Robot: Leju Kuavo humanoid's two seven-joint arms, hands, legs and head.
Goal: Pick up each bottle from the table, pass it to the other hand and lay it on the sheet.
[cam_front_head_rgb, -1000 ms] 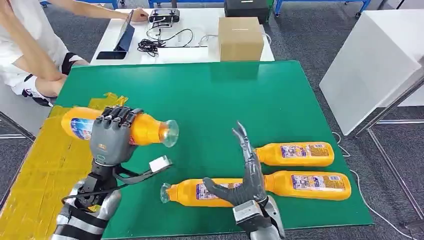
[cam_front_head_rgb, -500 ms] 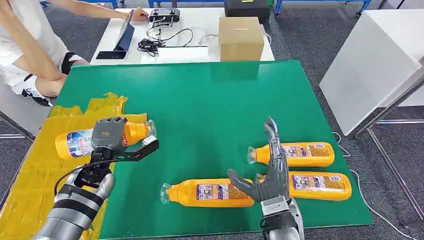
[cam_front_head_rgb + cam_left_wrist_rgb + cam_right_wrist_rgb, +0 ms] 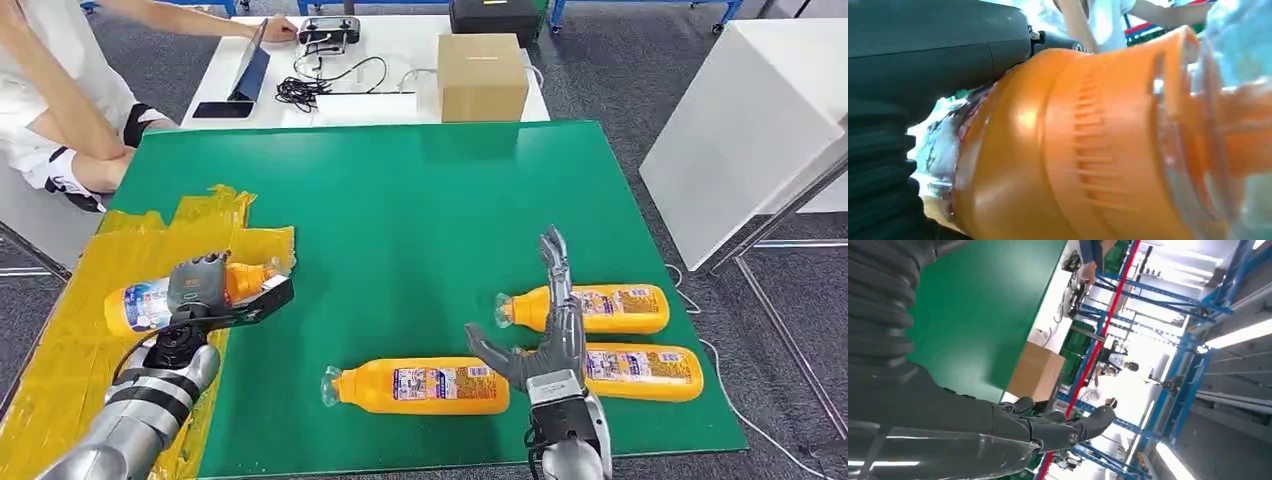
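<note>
Over the yellow sheet point(image 3: 60, 370), left hand point(image 3: 200, 290) grips a bottle point(image 3: 140, 305) lying crosswise; right hand point(image 3: 545, 345), fingers spread, hovers empty.

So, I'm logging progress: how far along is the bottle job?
Nothing lies released on the yellow sheet yet. In hand: the left hand holds one bottle low over the sheet. Left: three bottles on the green mat, at and; the right hand is open above them.
</note>
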